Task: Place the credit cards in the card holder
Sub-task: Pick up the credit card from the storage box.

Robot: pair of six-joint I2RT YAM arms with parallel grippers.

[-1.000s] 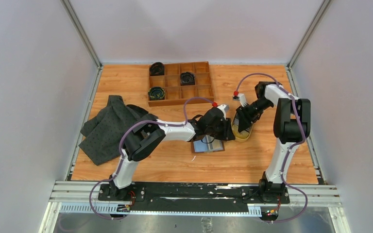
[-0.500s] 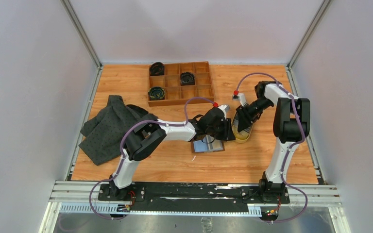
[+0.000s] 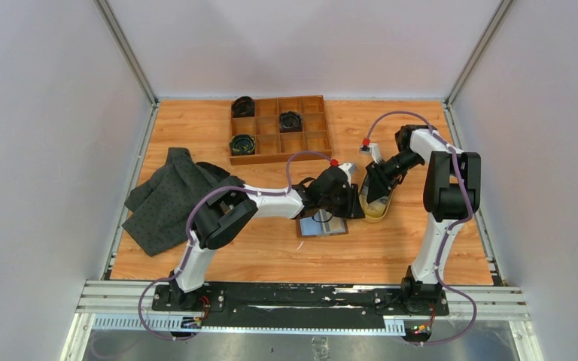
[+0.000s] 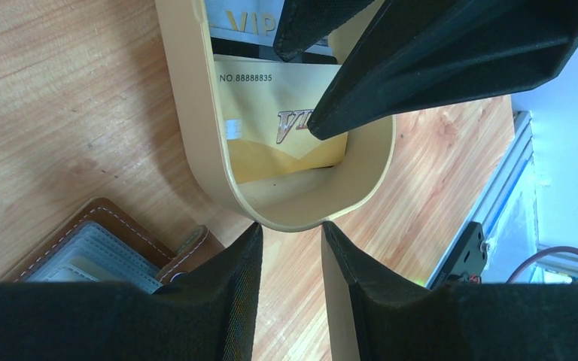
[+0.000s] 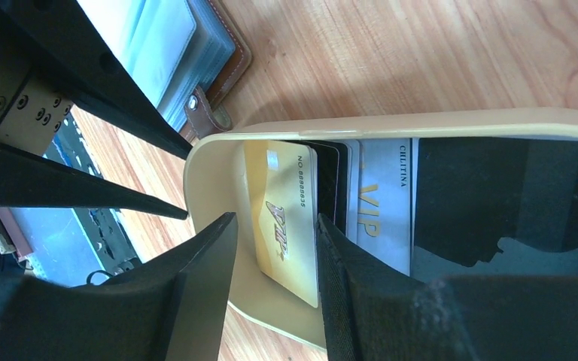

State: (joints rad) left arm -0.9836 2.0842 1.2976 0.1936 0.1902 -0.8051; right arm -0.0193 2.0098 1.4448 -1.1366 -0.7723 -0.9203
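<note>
Straddling gold card (image 5: 282, 218) in dish (image 5: 421, 116), right jaws part-open; left jaws part-open, empty, half hiding card holder (image 4: 109, 224)

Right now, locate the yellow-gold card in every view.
Top external: too small to tell, within the tan dish.
Left wrist: yellow-gold card upper centre, inside the tan dish.
Right wrist: yellow-gold card at centre, in the tan dish's left end.
Shared landmark: the tan dish.

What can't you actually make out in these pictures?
Right wrist view: the dark card is a sliver between the gold card and silver card.
Left wrist view: the left gripper hides most of the card holder.
Top view: the right gripper covers what lies in the dish.
Any view: whether the right gripper grips the gold card.
</note>
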